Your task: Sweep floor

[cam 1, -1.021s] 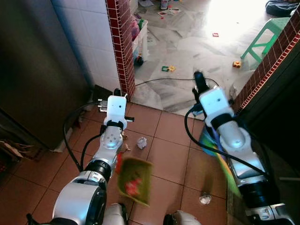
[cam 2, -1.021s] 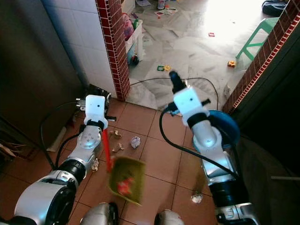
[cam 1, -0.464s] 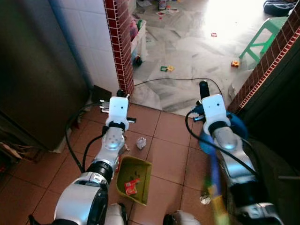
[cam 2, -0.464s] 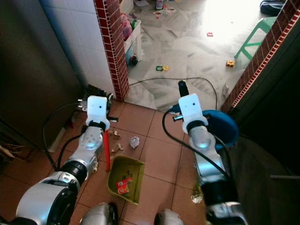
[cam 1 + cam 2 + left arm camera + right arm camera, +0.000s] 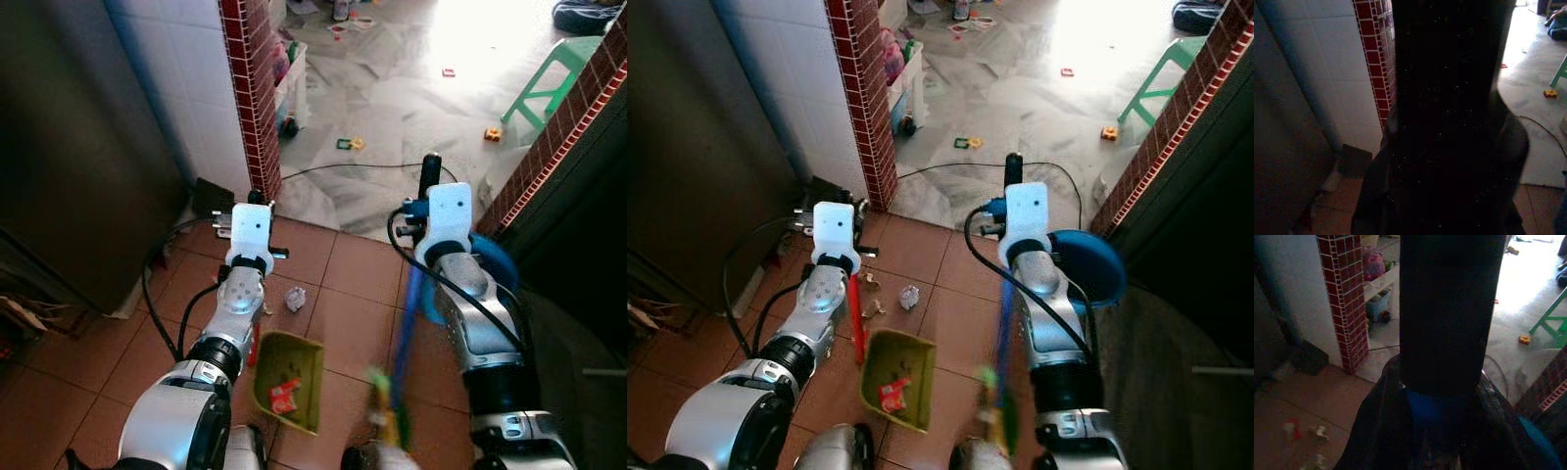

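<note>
My left gripper (image 5: 256, 196) is shut on the red handle (image 5: 856, 313) of a green dustpan (image 5: 294, 364). The pan rests on the terracotta tiles with a red scrap (image 5: 285, 395) in it. Shut on the black top of a blue-handled broom (image 5: 409, 308), my right gripper (image 5: 412, 208) holds it upright. The broom's bristles (image 5: 388, 416) are blurred beside the pan's right edge. A crumpled paper ball (image 5: 296, 298) lies ahead of the pan, with small scraps (image 5: 872, 307) near the red handle. The broom's dark grip (image 5: 1447, 323) stands close in the right wrist view.
A red brick pillar (image 5: 252, 98) and a dark cabinet (image 5: 78, 157) stand to the left. A blue bin (image 5: 1089, 266) sits by the brick wall on the right. A black cable (image 5: 343, 167), small toys and a green stool (image 5: 549, 83) lie on the marble floor beyond.
The broom head has swung from the right across the tiles toward the dustpan. The dustpan has dropped flat onto the floor and now sits sharp instead of blurred.
</note>
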`<state>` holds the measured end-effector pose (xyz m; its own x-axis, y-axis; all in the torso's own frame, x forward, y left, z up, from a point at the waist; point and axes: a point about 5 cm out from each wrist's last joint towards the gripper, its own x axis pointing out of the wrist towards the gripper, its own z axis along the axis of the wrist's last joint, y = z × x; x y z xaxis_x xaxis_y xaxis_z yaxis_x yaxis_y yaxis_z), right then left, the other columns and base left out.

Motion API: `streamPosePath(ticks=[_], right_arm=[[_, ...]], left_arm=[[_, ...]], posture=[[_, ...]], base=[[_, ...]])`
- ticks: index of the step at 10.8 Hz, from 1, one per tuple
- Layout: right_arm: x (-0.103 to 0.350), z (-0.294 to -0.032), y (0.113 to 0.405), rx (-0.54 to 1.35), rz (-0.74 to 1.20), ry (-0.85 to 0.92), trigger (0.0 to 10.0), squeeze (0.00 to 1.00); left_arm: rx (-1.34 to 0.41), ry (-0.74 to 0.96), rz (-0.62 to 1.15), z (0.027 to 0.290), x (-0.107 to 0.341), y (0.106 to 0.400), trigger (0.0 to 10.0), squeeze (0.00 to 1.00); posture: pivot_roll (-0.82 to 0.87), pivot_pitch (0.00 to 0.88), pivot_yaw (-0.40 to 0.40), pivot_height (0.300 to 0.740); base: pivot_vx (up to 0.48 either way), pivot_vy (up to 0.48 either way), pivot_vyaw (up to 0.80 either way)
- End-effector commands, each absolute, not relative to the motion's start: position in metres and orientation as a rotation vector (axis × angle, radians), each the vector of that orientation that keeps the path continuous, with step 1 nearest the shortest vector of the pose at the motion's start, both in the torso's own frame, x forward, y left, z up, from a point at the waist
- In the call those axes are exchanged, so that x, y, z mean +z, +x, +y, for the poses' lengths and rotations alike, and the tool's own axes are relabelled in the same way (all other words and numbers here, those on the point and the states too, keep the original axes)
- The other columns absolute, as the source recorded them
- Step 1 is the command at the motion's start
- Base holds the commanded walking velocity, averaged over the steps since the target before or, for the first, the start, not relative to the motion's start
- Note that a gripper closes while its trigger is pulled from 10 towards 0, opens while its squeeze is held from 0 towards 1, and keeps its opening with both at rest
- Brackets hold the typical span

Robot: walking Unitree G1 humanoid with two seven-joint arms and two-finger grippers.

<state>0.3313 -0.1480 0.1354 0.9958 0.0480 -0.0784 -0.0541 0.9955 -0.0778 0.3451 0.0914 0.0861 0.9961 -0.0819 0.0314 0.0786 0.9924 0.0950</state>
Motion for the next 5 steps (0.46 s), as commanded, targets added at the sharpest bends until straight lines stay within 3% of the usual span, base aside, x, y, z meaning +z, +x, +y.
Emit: streamPosePath(ticks=[1,5], right_arm=[[0.142,-0.148,0.334,0.053,0.070,-0.046,10.0,0.00],[0.156,-0.134,0.337,0.147,0.036,0.079,10.0,0.00]], left_arm=[[-0.103,0.086,0.022,0.085,0.079,0.344,10.0,0.00],[-0.144,0.059,0.058,0.078,0.075,0.341,10.0,0.00]], posture=[[-0.12,0.080,0.004,0.740],[-0.12,0.073,0.004,0.740]], base=[[0.000,0.000,0.00],[0.000,0.000,0.00]])
